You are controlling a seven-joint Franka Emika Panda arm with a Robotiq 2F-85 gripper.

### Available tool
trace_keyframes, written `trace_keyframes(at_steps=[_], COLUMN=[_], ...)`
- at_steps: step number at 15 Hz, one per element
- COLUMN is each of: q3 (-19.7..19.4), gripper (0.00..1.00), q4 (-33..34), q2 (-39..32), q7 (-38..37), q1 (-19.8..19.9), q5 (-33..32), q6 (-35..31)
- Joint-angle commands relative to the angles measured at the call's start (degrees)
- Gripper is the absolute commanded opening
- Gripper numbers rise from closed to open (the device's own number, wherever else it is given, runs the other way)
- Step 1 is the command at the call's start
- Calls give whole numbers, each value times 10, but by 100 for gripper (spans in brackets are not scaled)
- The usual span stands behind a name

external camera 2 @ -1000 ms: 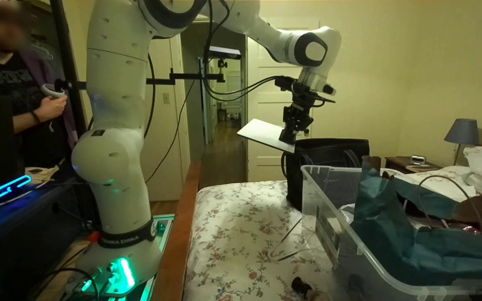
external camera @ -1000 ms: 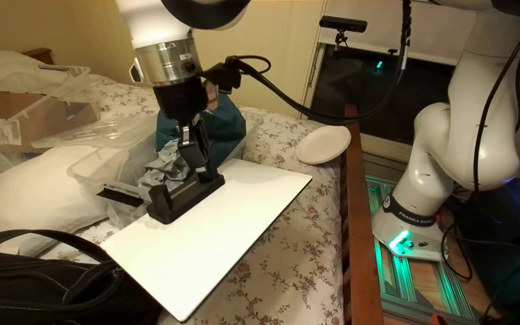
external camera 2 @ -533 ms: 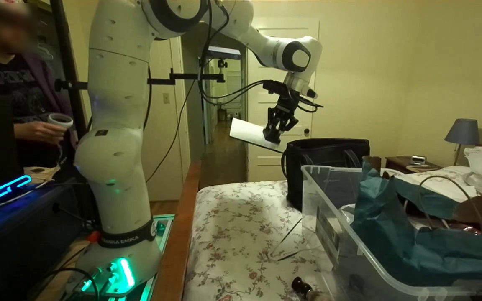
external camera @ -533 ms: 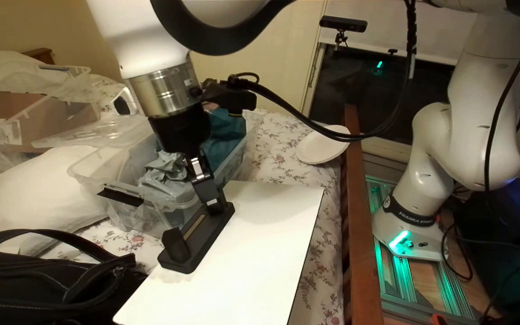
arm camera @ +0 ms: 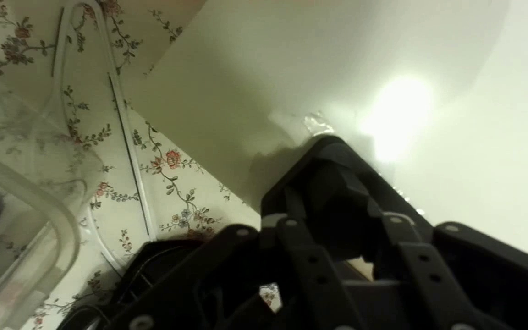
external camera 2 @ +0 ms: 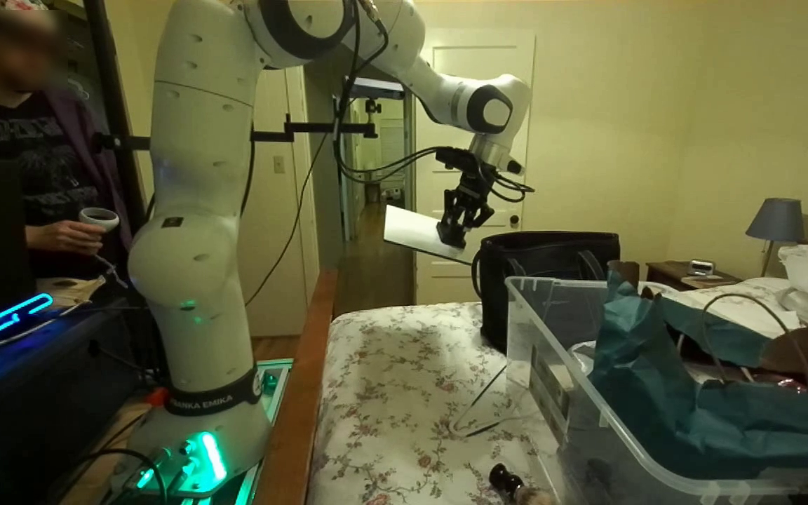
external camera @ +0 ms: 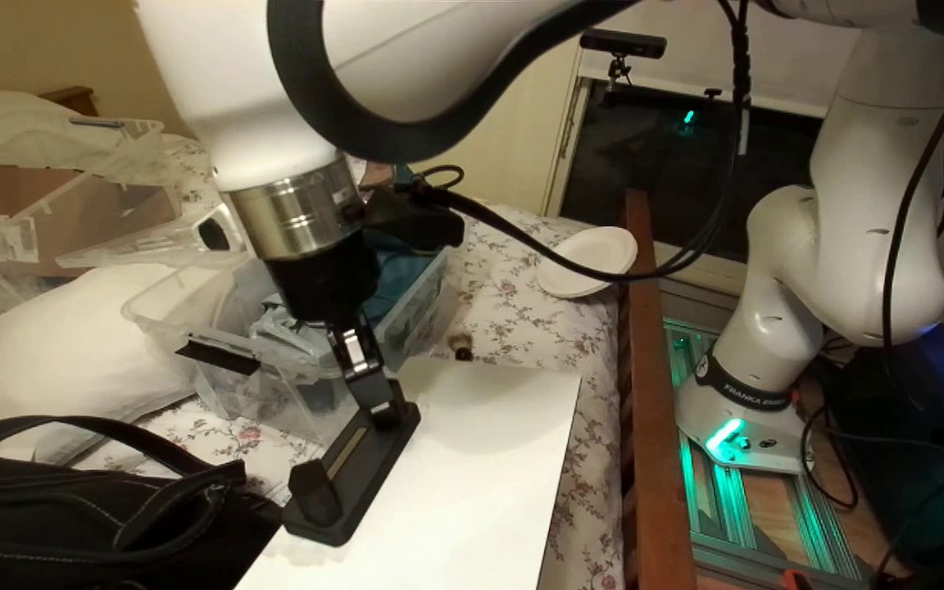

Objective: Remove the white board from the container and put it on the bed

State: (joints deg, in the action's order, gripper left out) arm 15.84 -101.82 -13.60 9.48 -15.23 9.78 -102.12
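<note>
My gripper [external camera: 382, 410] is shut on one upright post of the black block [external camera: 349, 471] fixed to the face of the white board [external camera: 472, 483]. It holds the board tilted above the flowered bed [external camera 2: 390, 379], outside the clear container [external camera 2: 616, 421]. In an exterior view the board [external camera 2: 411, 228] hangs over the bed's far end, beside the black bag. In the wrist view the board [arm camera: 227, 91] fills the upper right and the gripper [arm camera: 332, 215] hides part of the block. The container's rim [arm camera: 64, 220] shows at the left there.
A black bag [external camera: 87, 508] stands by the board; whether they touch I cannot tell. A white hanger [arm camera: 122, 114] and a small brush [external camera 2: 516, 484] lie on the bed. A white plate [external camera: 583, 266] lies near the wooden edge [external camera: 644, 410]. A teal paper bag [external camera 2: 698, 407] fills the container.
My gripper has carried the board lower and toward the robot's base side, away from the container. The board has turned a little. The grip on the block stays the same.
</note>
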Motion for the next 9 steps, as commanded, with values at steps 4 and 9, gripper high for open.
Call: trace_keyframes(at_steps=[4, 9], q3=[28, 24], gripper=[7, 7], q4=[-33, -45], q2=[-15, -46], q7=[-32, -126], q1=[-42, -84], q5=[0, -73], q6=[-81, -107])
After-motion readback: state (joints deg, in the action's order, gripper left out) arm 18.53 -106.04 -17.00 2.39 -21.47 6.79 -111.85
